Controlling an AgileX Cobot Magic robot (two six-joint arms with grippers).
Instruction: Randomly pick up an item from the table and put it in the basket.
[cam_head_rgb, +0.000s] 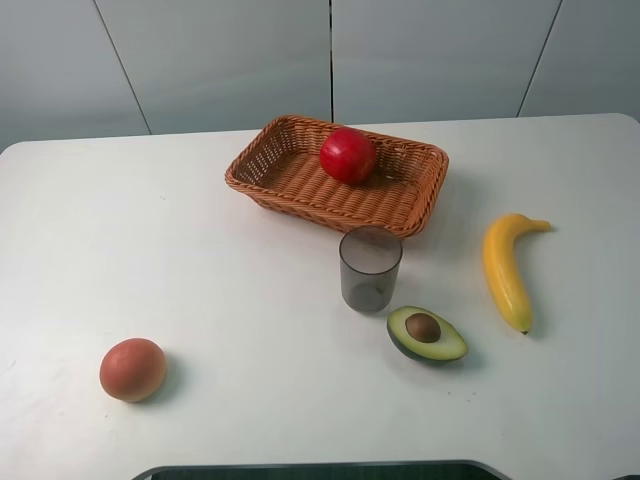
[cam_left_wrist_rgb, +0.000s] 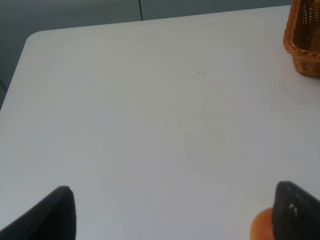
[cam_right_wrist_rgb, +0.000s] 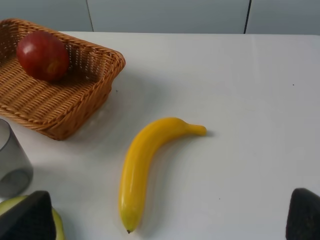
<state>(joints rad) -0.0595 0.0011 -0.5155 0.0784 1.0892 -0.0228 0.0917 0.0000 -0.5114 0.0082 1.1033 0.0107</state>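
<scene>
The red apple (cam_head_rgb: 348, 155) lies inside the orange-brown wicker basket (cam_head_rgb: 290, 180) at the back middle of the white table (cam_head_rgb: 200, 260); the right wrist view shows it there too (cam_right_wrist_rgb: 42, 56), within the basket (cam_right_wrist_rgb: 65, 110). No arm shows in the high view. My left gripper (cam_left_wrist_rgb: 172, 212) is open and empty over bare table, its dark fingertips (cam_left_wrist_rgb: 50, 215) far apart. My right gripper (cam_right_wrist_rgb: 170, 217) is open and empty, above the table near a banana (cam_right_wrist_rgb: 142, 165). A basket corner (cam_left_wrist_rgb: 305, 40) shows in the left wrist view.
A grey translucent cup (cam_head_rgb: 370, 268) stands in front of the basket. A halved avocado (cam_head_rgb: 427, 335) lies beside it, a yellow banana (cam_head_rgb: 505, 270) to the right. A dull orange-pink fruit (cam_head_rgb: 132, 369) sits front left, its edge by my left finger (cam_left_wrist_rgb: 260, 227).
</scene>
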